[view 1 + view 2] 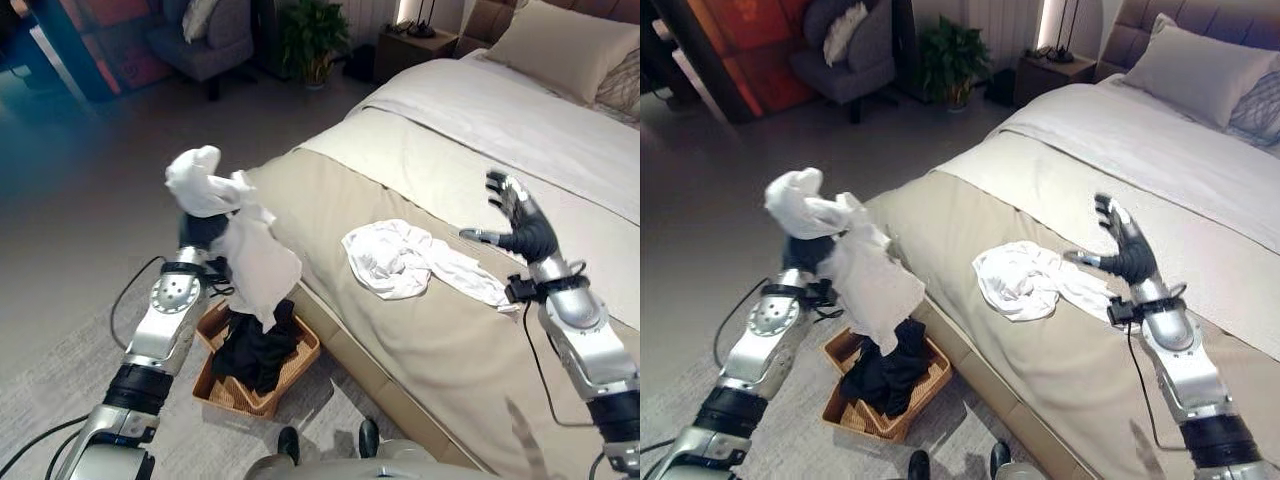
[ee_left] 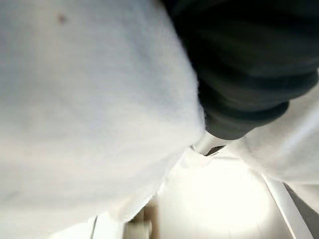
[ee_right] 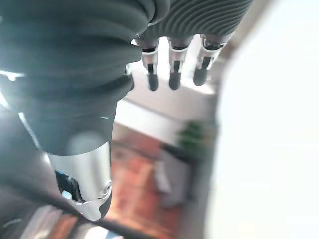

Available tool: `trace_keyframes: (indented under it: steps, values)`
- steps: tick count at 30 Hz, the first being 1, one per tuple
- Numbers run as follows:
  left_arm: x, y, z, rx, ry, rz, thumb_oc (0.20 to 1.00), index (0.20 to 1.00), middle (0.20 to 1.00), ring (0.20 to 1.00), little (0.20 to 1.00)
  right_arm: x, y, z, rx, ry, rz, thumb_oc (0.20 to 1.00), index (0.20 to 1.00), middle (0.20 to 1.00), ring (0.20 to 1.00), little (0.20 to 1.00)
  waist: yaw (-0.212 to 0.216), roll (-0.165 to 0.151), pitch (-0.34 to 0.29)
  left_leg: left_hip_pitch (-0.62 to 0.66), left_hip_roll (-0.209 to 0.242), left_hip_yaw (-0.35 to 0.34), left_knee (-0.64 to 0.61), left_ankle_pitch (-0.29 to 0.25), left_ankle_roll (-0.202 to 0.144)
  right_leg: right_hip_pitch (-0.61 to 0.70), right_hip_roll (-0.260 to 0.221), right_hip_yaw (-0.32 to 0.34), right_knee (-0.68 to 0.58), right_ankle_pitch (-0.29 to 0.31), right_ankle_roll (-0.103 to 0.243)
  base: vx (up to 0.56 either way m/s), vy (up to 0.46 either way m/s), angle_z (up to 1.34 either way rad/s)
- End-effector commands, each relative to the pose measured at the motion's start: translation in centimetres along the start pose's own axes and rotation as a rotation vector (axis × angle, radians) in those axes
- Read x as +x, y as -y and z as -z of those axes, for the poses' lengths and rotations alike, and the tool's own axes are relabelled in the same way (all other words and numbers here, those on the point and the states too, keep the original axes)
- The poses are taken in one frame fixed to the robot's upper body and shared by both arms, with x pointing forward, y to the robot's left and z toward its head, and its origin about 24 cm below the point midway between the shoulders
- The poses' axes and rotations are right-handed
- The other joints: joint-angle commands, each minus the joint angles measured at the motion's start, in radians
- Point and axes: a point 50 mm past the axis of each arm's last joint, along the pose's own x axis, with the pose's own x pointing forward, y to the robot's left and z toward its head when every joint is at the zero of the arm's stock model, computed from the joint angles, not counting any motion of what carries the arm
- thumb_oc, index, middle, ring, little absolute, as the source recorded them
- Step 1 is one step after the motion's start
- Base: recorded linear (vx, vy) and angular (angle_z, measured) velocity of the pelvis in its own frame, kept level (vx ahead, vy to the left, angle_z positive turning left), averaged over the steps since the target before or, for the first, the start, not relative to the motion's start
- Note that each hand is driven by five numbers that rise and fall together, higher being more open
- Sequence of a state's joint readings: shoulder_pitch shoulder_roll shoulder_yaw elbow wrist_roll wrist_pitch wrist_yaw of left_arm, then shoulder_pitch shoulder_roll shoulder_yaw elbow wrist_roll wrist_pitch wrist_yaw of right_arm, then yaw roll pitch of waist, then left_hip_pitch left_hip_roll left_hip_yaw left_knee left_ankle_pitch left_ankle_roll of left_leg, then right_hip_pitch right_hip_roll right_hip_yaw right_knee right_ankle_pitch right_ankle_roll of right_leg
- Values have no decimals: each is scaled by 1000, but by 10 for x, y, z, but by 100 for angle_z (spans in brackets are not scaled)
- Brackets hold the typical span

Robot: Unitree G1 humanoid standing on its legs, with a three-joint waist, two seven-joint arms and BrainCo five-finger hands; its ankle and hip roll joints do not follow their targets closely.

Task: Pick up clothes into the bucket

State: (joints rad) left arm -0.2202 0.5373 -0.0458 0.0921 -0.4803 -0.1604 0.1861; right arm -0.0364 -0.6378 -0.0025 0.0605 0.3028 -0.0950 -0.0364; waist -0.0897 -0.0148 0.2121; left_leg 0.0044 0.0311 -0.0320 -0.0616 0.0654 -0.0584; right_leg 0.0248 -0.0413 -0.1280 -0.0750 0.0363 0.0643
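My left hand [image 1: 203,231] is raised beside the bed with a white garment [image 1: 250,255] bunched over it and hanging down. The cloth's lower end dangles just above a woven brown basket [image 1: 222,396] on the floor, which holds dark clothes [image 1: 258,350]. In the left wrist view the white garment [image 2: 89,99] is beside the black hand. A second white garment [image 1: 395,260] lies crumpled on the beige bed cover. My right hand [image 1: 522,225] is lifted above the bed to the right of that garment, open and holding nothing, fingers straight [image 3: 173,74].
The bed [image 1: 480,150] runs from the middle to the right, with a pillow [image 1: 565,45] at its head. The basket stands on a rug against the bed's side. A grey armchair [image 1: 210,40], a potted plant [image 1: 315,35] and a nightstand [image 1: 415,50] stand at the back.
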Motion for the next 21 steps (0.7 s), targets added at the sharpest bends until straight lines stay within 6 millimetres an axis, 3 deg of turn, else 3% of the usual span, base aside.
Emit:
trace_keyframes:
  steps: [1,2,4,6,8,11,13,16,21]
  values:
    - [11,-16,-37,108,204,-62,200,200,200,200,200,2,-4,1,-39,16,-17,1000,1000,1000,1000,1000,23,-46,-2,-71,-30,8,161,-97,23,-23,-68,-23,122,-66,48,-53,10,5]
    - [11,-17,-37,108,204,-62,200,200,200,200,200,2,-4,1,-39,16,-18,1000,1000,1000,1000,1000,22,-46,-4,-74,-30,7,164,-98,23,-25,-68,-23,124,-67,48,-48,15,8]
    - [8,-24,-28,169,183,-129,200,200,200,200,200,-6,-18,30,-68,-95,-29,1000,1000,1000,1000,1000,30,-51,49,-128,-39,-7,212,-107,32,-84,-76,-22,186,-78,44,-115,46,17]
    - [7,-26,-28,197,189,-156,200,200,200,200,200,-7,-25,39,-58,-126,-36,1000,1000,1000,1000,1000,30,-52,68,-153,-41,-7,235,-112,39,-115,-81,-19,223,-84,42,-148,82,14]
    - [8,-35,-25,244,196,-253,200,200,200,200,200,-7,-47,53,-48,-169,-76,1000,1000,1000,1000,1000,37,-60,123,-250,-47,-8,321,-130,53,-219,-96,3,316,-96,36,-212,94,-2]
    - [12,-38,-20,267,188,-333,200,200,200,200,200,-6,-60,55,-63,-164,-100,1000,1000,1000,1000,1000,37,-80,165,-324,-44,-14,389,-141,56,-288,-100,18,370,-99,31,-127,-1,3]
    - [15,-47,-24,287,211,-418,200,200,200,200,200,-7,-70,60,-80,-170,-128,1000,1000,1000,1000,1000,44,-105,214,-416,-30,-13,479,-168,57,-379,-90,29,430,-112,25,-118,-15,-4]
    - [20,-48,-28,278,227,-452,200,200,200,200,200,-7,-75,61,-78,-171,-137,1000,1000,1000,1000,1000,44,-120,240,-490,-26,-19,535,-176,56,-445,-86,31,468,-122,20,-119,-28,-11]
    - [37,-52,-49,276,302,-528,200,200,200,200,200,-16,-78,81,-128,-239,-127,1000,1000,1000,1000,1000,22,-147,308,-677,-35,-44,674,-203,65,-616,-86,25,600,-158,10,-92,-15,6]
